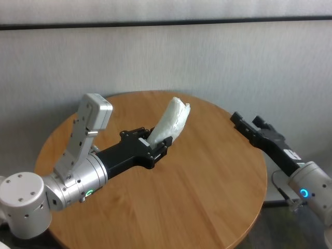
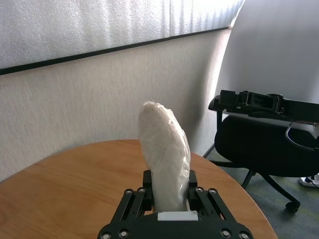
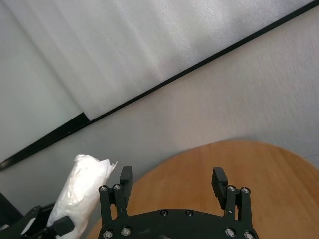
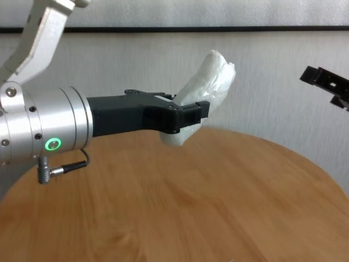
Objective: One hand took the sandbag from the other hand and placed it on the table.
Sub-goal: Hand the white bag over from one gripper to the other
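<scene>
With the left gripper clamping the sandbag upright above the table, the spread-open right gripper should probably close on the bag's free upper half.

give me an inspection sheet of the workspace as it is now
surface: round wooden table, bare top, grain visible
job's things: white sandbag held up above the table, tilted, lower end in the left gripper; not on the wood
clutter: nothing seen on the table
grippers: left gripper, green ring, shut on the sandbag over the table's middle; right gripper, blue ring, open and empty, off the table's right edge, apart from the sandbag
cables: short grey cable plugged under the left wrist
surroundings: pale wall with a dark horizontal strip behind the table; black office chair beside it
</scene>
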You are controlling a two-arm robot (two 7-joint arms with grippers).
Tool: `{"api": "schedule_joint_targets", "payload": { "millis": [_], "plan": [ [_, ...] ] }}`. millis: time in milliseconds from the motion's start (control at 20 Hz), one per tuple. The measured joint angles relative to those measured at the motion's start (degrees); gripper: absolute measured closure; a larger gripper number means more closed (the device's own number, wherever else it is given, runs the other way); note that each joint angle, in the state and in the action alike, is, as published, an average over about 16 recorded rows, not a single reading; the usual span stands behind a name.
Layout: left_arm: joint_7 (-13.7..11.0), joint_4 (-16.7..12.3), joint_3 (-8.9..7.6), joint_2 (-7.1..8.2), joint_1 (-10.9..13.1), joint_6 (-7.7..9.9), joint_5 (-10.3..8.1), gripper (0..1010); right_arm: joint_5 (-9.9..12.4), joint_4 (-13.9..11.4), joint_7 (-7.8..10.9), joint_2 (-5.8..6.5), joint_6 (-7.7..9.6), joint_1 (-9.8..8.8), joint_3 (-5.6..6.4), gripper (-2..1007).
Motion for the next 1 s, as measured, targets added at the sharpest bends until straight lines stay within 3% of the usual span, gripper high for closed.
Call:
{"api": "schedule_joint_targets", "payload": {
  "millis": [350,1000],
  "plan": [
    [0.0,0.0,0.0,0.0,0.0,0.0,0.0,599,4.32,0.13,0.51,-0.97,2.93,0.78,-0.22,4],
    [0.0,0.0,0.0,0.0,0.0,0.0,0.0,599,6.8,0.83,-0.25,0.15,4.06,1.73,-2.03,4]
  ]
}}
